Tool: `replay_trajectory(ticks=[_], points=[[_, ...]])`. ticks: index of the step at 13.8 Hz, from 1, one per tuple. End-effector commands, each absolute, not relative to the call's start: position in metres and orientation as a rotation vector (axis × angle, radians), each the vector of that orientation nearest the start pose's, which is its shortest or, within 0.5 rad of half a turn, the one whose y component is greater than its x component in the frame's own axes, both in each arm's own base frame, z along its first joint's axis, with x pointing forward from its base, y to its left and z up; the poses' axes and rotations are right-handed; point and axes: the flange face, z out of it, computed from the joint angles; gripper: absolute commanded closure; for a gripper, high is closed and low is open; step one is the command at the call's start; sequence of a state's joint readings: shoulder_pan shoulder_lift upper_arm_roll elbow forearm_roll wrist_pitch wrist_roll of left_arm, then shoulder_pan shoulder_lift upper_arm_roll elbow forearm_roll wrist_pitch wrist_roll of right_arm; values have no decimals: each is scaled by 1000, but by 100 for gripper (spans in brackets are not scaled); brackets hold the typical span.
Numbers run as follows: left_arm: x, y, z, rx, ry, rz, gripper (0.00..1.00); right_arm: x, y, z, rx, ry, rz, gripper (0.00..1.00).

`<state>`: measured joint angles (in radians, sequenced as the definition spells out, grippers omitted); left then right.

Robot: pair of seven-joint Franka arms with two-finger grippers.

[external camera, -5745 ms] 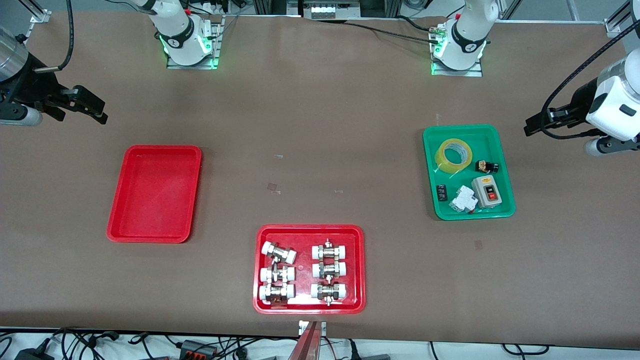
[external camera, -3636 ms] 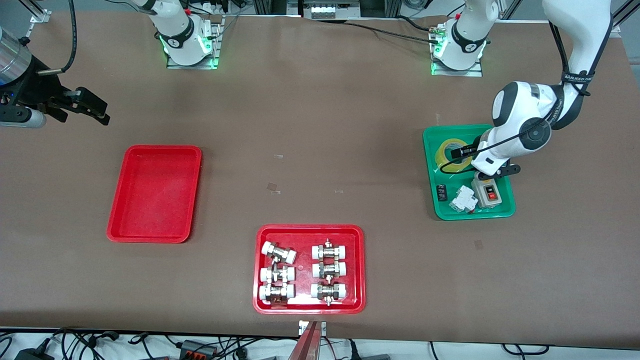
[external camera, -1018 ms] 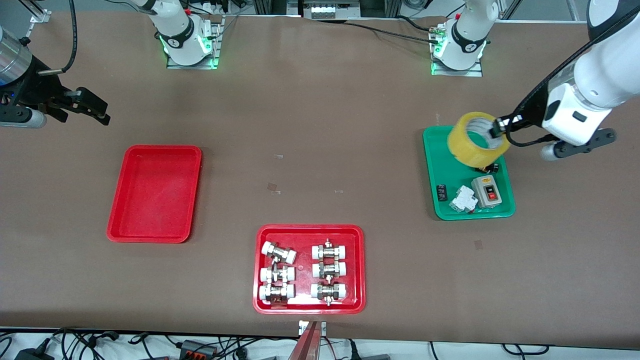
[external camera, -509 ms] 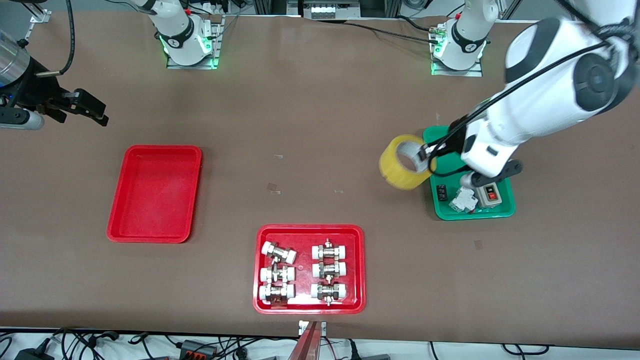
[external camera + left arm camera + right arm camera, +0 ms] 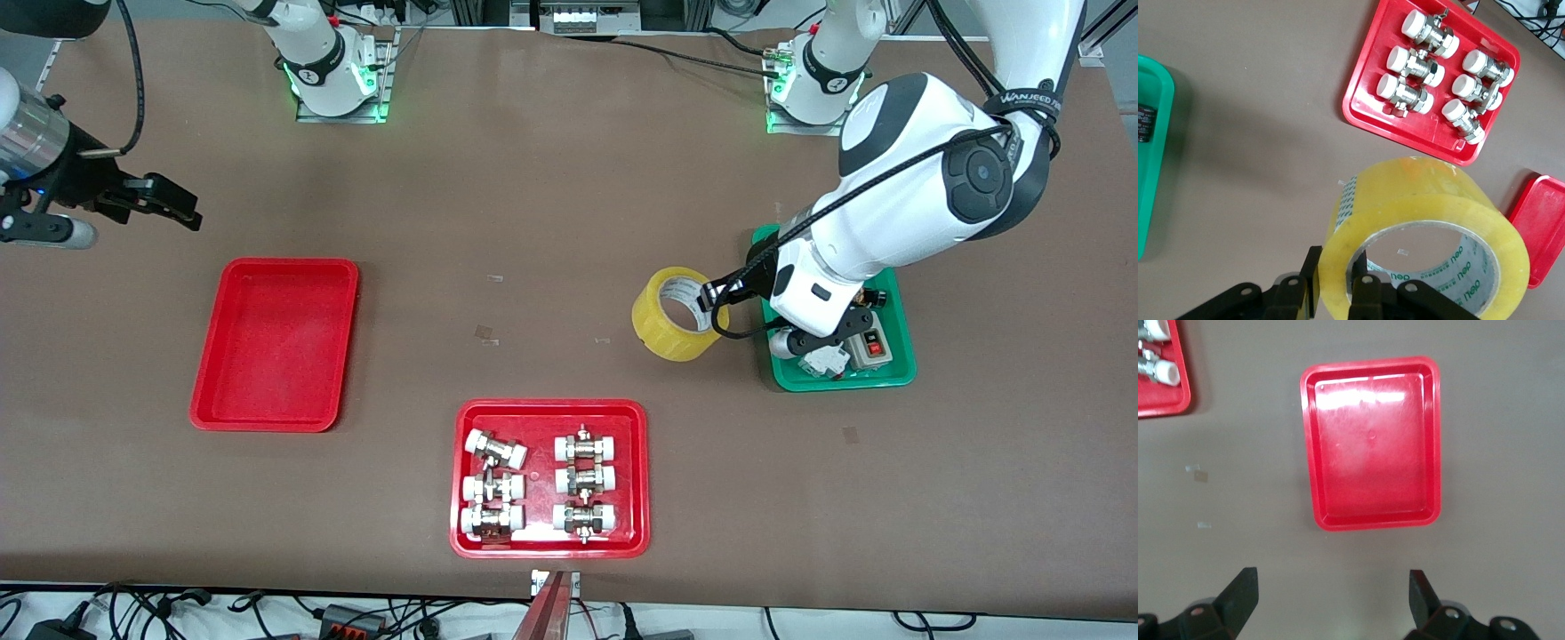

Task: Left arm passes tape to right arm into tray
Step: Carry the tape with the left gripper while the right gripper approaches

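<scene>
My left gripper (image 5: pixel 716 298) is shut on the yellow tape roll (image 5: pixel 676 314), one finger inside the pale core and one outside its wall. It holds the roll over the bare table beside the green tray (image 5: pixel 893 378). In the left wrist view the tape (image 5: pixel 1425 207) fills the foreground between the jaws of the left gripper (image 5: pixel 1338 283). My right gripper (image 5: pixel 173 206) is open and empty, up over the table at the right arm's end, and in the right wrist view (image 5: pixel 1331 587) it hangs beside the plain red tray (image 5: pixel 1371 443). That tray (image 5: pixel 276 342) is empty.
A red tray of white-capped metal fittings (image 5: pixel 549 480) lies near the front edge, also in the left wrist view (image 5: pixel 1431 73). The green tray holds a grey switch box (image 5: pixel 867 342) and small parts, partly hidden by the left arm.
The left arm lifted the tape out of the green tray and carried it toward the table's middle, lower now. The right gripper has shifted slightly.
</scene>
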<state>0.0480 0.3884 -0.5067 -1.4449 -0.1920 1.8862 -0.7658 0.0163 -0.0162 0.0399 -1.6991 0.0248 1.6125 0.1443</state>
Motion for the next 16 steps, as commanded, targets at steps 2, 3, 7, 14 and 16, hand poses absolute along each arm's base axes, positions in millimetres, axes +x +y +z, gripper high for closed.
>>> replay_trajectory(ticks=[2,3,7,14,16], points=[[614,-303,504,-3387,-817,293,100,534,60,575,-2912,41,246,0],[612,-317,491,-3379,-805,315,100,538,67,568,-2858,14,268,0],[607,-363,475,-3420,-884,256,100,559,113,546,-2600,4,283,0],[588,-445,440,-3309,-1561,641,100,613,246,495,-2351,-49,77,0],[589,-451,432,-3201,-1752,728,100,620,270,466,-2307,-75,55,0]])
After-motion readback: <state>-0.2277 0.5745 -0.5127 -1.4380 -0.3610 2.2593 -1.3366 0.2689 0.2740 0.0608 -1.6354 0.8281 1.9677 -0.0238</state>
